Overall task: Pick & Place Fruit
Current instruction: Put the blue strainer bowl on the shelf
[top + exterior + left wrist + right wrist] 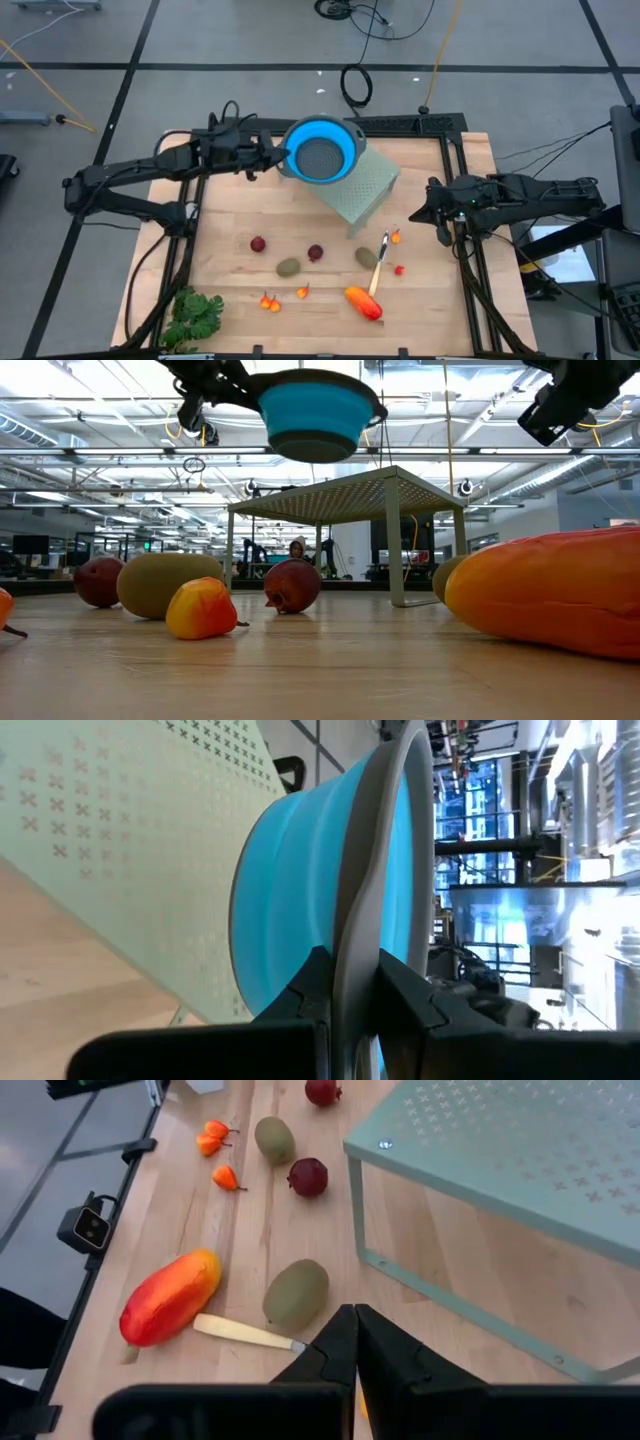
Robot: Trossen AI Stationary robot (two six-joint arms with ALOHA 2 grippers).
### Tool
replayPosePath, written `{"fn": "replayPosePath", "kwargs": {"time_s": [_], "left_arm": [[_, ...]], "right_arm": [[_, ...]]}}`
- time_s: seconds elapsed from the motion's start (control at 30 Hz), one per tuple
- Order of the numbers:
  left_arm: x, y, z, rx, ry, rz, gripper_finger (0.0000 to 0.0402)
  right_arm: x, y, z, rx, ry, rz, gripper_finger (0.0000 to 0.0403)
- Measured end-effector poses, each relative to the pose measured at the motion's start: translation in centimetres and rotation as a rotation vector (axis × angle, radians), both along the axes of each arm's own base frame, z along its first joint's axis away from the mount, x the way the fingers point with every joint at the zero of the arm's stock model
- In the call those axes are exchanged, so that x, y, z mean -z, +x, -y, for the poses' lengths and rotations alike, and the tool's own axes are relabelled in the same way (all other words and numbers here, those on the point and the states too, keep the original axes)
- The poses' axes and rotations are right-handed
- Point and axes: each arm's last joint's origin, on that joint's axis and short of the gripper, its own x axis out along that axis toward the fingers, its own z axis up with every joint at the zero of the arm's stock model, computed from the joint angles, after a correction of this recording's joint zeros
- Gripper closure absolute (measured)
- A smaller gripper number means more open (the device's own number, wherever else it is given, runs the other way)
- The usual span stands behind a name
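Note:
My left gripper (275, 155) is shut on a blue collapsible strainer bowl (320, 150) with a grey rim. It holds the bowl in the air over the far-left corner of a pale green perforated stand (362, 190). The fruit lies on the wooden table nearer the front. There are two dark red balls (258, 243) (315, 252), two olive-brown ovals (289, 267) (366, 257), a long orange-red piece (364, 302) and tiny orange-red bits (268, 300). My right gripper (418, 213) is shut and hovers right of the stand, touching nothing. My left gripper pinches the bowl's grey rim (352, 935) between its two fingers (308, 982), on the side of the bowl toward the table's left. The fingers come in level from the left. The bowl (318, 415) is lifted clear, opening up, roughly level above the stand (350, 495).
A yellow-handled knife (380, 262) lies between the right olive oval and the orange-red bits (396, 236). A leafy green bunch (195, 315) sits at the near-left corner. A black frame (455, 150) borders the table. Bare wood shows left of the stand.

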Motion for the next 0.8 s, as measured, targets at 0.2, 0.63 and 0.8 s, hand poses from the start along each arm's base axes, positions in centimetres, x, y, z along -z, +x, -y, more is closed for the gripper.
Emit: {"fn": "replayPosePath", "kwargs": {"time_s": [0.2,0.63,0.8], "left_arm": [[0.6,0.6,-1.2,-0.007,-0.008,-0.006,0.0368],[1.1,0.3,-3.5,-0.052,-0.010,-0.030,0.0368],[1.1,0.0,-4.1,-0.052,-0.002,-0.038,0.0368]], "right_arm": [[0.2,-1.6,0.1,0.003,0.002,0.064,0.0403],[-0.1,-3.5,0.2,-0.025,-0.042,0.145,0.0403],[-0.1,-3.7,0.2,-0.026,-0.042,0.149,0.0403]]}}
